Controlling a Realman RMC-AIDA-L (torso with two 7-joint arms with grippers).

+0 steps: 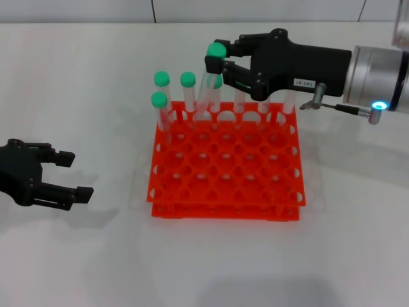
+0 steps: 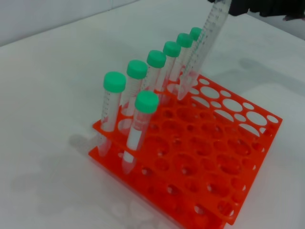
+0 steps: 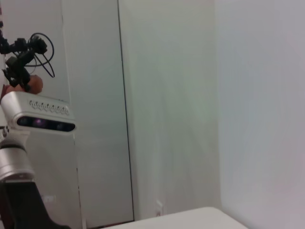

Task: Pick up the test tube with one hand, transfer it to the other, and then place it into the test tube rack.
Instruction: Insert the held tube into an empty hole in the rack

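The test tube (image 1: 206, 88), clear with a green cap, leans above the back row of the orange-red test tube rack (image 1: 223, 212). Its lower tip hangs just above the rack, as the left wrist view shows for the test tube (image 2: 204, 45) and rack (image 2: 252, 191). My right gripper (image 1: 216, 61), the one with the small white label, is shut on the tube just below the cap. My left gripper (image 1: 75, 174) rests open and empty low over the table, well left of the rack. The right wrist view shows a wall, a camera head and a table edge.
Several other green-capped tubes (image 1: 188, 80) stand upright in the rack's back row, and one (image 2: 143, 119) stands in the second row at the left end. The rack's front rows hold no tubes. White tabletop (image 1: 115, 256) surrounds the rack.
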